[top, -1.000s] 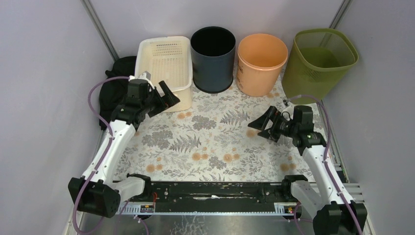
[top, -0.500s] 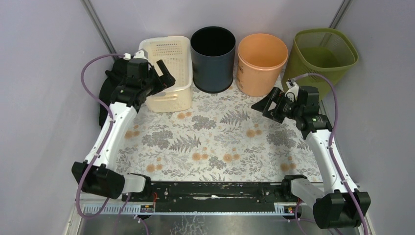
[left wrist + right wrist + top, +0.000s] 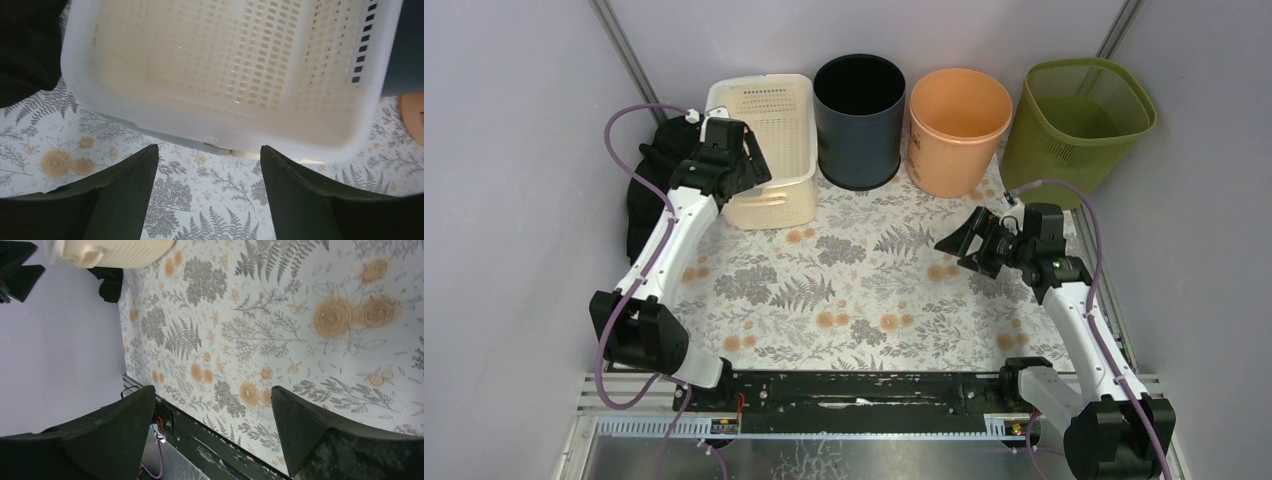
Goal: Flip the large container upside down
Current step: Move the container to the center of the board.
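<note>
A cream perforated rectangular basket (image 3: 764, 140) stands upright at the back left, the container my left gripper is at. My left gripper (image 3: 751, 166) hovers at its near-left rim, open, pointing slantwise down. In the left wrist view the basket (image 3: 225, 70) fills the top, and the left gripper (image 3: 207, 148) has only floral cloth between its fingers, its tips just short of the near rim. My right gripper (image 3: 965, 250) hangs open over the right middle of the table, away from every container. In the right wrist view the right gripper (image 3: 212, 390) holds nothing.
Along the back stand a black round bin (image 3: 859, 120), an orange bin (image 3: 959, 130) and a green mesh bin (image 3: 1079, 125). A black cloth bundle (image 3: 649, 185) lies left of the basket. Grey walls close in both sides. The floral tablecloth (image 3: 854, 290) covers the table.
My left arm has swung back from the basket's front corner to its near-left rim, its jaws narrowing slightly. My right arm rose toward the back, then dropped back a little.
</note>
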Robot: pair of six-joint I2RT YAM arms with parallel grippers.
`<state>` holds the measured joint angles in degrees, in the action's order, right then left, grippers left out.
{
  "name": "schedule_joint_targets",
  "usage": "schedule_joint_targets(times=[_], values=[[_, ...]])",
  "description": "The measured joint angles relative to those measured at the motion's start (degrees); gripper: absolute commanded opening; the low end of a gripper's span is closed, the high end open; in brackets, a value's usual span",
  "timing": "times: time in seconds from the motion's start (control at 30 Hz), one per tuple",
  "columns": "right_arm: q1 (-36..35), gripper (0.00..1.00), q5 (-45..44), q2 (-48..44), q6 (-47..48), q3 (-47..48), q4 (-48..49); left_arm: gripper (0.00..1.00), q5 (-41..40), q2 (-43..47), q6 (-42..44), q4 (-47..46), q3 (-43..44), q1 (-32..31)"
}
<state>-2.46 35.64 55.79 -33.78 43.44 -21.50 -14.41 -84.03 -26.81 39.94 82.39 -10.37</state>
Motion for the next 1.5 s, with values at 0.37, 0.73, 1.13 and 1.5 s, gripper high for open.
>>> schedule_joint_targets(times=[0.37,0.73,1.13,1.5], values=[[0.0,0.92,1.1,-2.1,-0.1,-4.8,0.3,0.90,-3.0,-4.7,1.0,0.5,6.9,0.0],[0.0,0.92,1.5,-4.2,-0.1,-5.8,0.3,0.93,-4.7,-19.5,3.3,0.2,12.0,0.0],[0.0,0.92,1.5,-6.9,-0.2,-8.7,0.2,0.81,-3.0,-12.6,3.9,-2.8,-2.2,-0.2],[0.0,0.92,2.0,-7.4,-1.0,-10.3,0.6,0.80,-2.3,0.9,0.2,-1.7,-15.9,-9.3]])
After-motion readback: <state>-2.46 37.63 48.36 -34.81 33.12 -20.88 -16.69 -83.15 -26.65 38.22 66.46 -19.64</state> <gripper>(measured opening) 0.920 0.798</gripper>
